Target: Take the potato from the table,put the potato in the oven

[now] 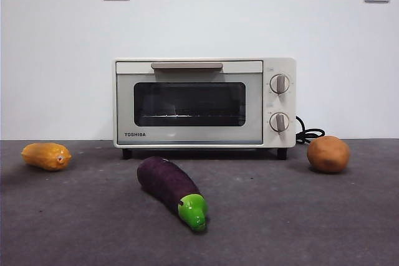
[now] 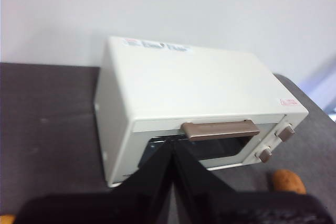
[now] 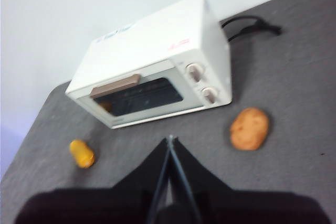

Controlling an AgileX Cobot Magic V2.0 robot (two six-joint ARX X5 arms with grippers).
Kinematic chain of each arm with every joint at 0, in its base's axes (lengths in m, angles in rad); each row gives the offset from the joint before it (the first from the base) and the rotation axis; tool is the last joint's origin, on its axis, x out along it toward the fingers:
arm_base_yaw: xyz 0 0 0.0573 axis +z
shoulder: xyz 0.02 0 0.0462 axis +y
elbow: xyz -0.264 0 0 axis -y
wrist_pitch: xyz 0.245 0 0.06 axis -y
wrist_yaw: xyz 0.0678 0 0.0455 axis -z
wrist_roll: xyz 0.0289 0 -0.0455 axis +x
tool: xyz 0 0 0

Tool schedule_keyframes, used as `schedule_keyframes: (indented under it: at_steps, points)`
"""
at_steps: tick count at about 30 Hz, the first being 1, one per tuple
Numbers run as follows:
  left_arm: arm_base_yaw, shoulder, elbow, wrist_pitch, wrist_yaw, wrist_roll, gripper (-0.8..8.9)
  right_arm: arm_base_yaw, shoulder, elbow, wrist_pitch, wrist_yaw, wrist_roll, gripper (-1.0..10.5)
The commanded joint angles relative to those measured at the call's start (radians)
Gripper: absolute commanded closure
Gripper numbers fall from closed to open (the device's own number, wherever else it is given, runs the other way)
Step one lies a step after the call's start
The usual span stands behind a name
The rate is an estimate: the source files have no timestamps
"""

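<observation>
The potato lay on the worktop at the right of the front frame, just beside the oven and near its black cord. The oven door was closed, so the potato could not enter until an arm pulled the handle. Both arms hung high above the worktop: the left gripper and the right gripper each had fingers pressed together, holding nothing. In my judgement, the round smooth potato could roll away from a closing grip, toward the cord. The eggplant and the yellow vegetable lay well apart from it.
</observation>
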Motion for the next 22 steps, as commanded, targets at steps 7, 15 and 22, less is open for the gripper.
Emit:
schedule_keyframes:
  at_steps: [7, 15, 22]
  points:
    - [-0.069, 0.238, 0.089, 0.079, 0.0, 0.023, 8.19, 0.002, 0.15, 0.026, -0.027, -0.152, -0.011, 9.5]
    - [-0.121, 0.446, 0.2, 0.104, 0.009, 0.023, 8.19, 0.002, 0.247, 0.026, -0.073, -0.226, -0.015, 9.5]
    - [-0.174, 0.598, 0.374, 0.027, 0.026, 0.024, 8.19, 0.002, 0.256, 0.026, -0.074, -0.225, -0.037, 9.5]
